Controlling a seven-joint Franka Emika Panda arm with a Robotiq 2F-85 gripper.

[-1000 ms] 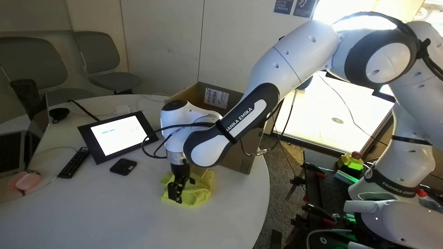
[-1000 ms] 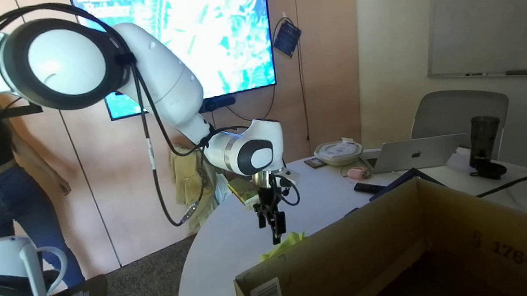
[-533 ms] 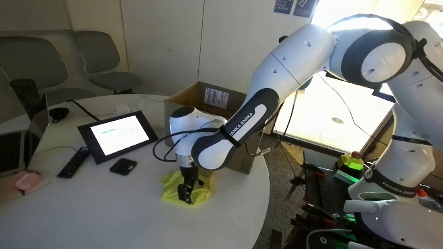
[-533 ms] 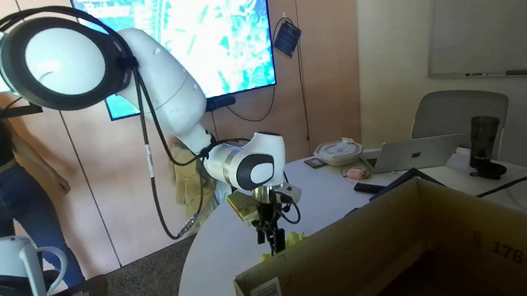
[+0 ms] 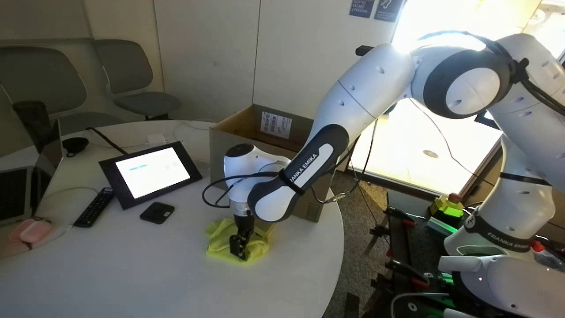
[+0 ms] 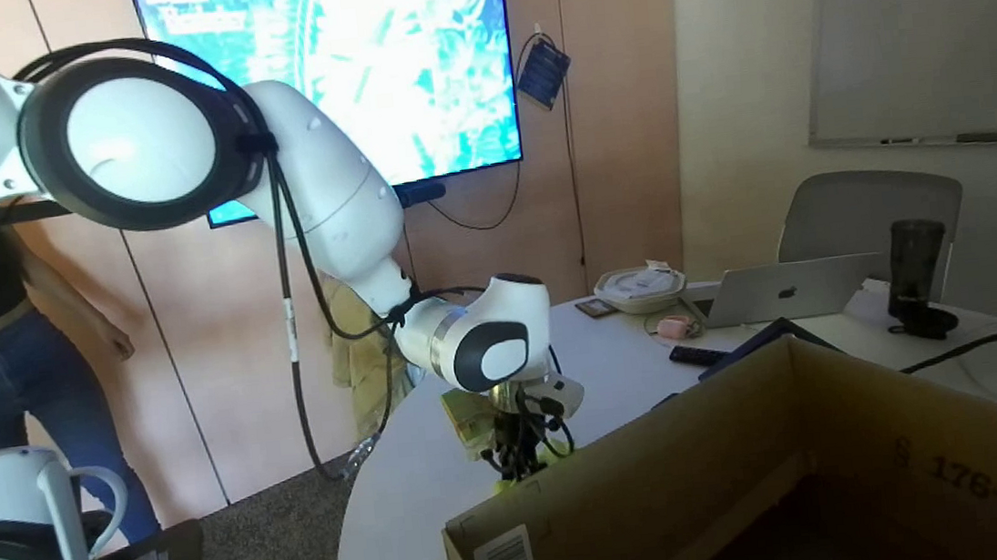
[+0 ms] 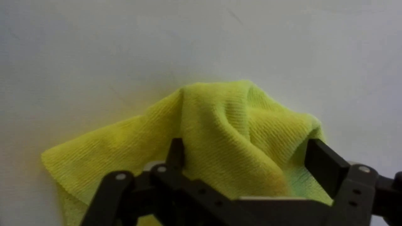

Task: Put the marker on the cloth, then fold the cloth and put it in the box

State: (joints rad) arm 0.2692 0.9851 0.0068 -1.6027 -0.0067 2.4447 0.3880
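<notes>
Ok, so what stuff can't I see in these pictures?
Marker: in no view; maybe the cloth covers it.
Most of the cloth, in an exterior view: behind the box.
Cloth's lower part, wrist view: gripper in front, bottom edge cuts it off.
Head of the person, in an exterior view: robot arm in front.
Writing on the black-framed screen, in an exterior view: too small.

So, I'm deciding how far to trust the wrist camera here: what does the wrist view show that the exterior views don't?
Only the wrist view: a fold in the yellow cloth lying between the fingertips of the open gripper.
Only the exterior views: box, laptop, remote and white arm.
Shared: yellow cloth, gripper and white table.
</notes>
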